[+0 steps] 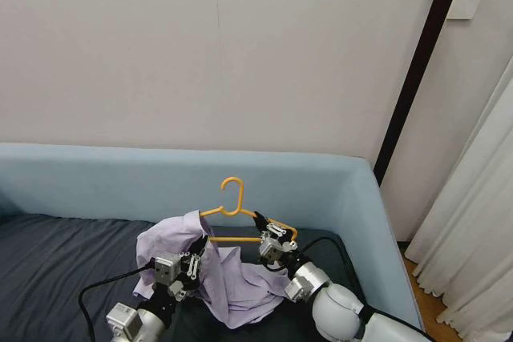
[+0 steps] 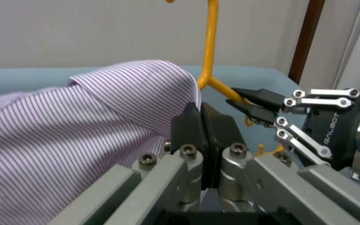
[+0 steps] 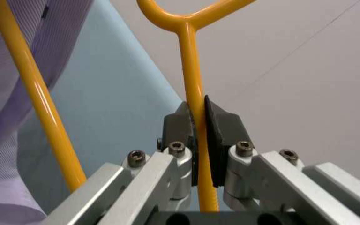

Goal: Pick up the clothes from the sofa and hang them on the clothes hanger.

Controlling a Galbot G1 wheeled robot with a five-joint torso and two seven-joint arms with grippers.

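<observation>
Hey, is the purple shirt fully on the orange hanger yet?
Partly on. The shirt covers one arm of the hanger; the other arm is bare, clamped by the right gripper.

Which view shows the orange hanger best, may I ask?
The head view: the hanger shows from hook to bar. The left wrist view shows its neck and one arm; the right wrist view, two rods, one clamped by the right gripper.

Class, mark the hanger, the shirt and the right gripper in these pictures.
hanger (image 3: 191, 70), right wrist view, on its straight bar.
shirt (image 2: 73, 131), left wrist view, on the striped cloth.
right gripper (image 3: 197, 108), right wrist view, between its fingertips.
</observation>
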